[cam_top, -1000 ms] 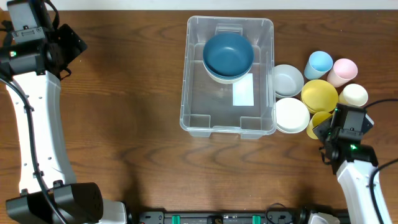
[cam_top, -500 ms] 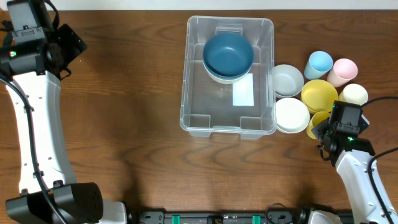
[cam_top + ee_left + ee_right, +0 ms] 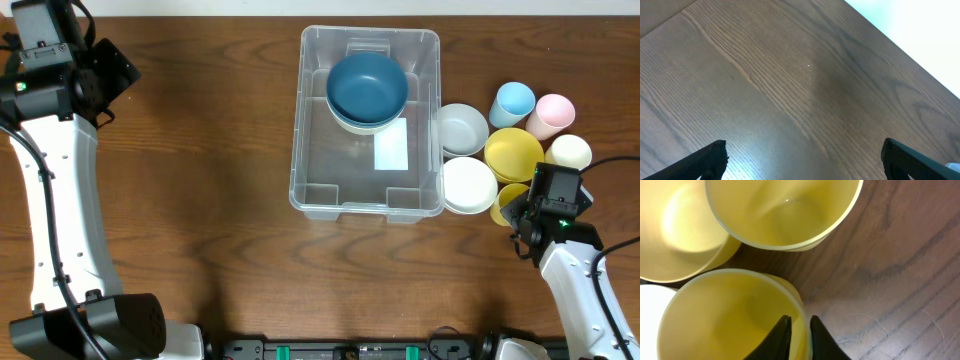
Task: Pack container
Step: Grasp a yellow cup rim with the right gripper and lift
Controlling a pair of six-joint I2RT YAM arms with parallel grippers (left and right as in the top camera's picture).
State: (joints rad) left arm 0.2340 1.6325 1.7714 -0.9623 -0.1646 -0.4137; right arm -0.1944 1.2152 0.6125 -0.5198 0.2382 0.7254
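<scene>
Right gripper (image 3: 799, 322): the two fingers stand close together astride the wall of the small yellow cup (image 3: 725, 320), one inside and one outside. I read this as clamped on the rim.
Left gripper (image 3: 807, 156): the fingers are spread wide with nothing between them, over bare worktop (image 3: 200, 200) far to the left.
Step in hand: I judge this is the pick-up of the cup. I want to raise it straight up first, because the yellow bowl (image 3: 514, 152) and cream cup (image 3: 568, 152) crowd it.
Container (image 3: 297, 150): it sits mid-worktop, left of the crockery, with the white bowl (image 3: 468, 185) just beside its right wall.
Container's lie: its mouth is up and its long axis runs from the far edge toward the arms' bases.
Drop zone: the blue bowl (image 3: 367, 85) fills the far half, so I would aim for the near half over the white label (image 3: 391, 148).
</scene>
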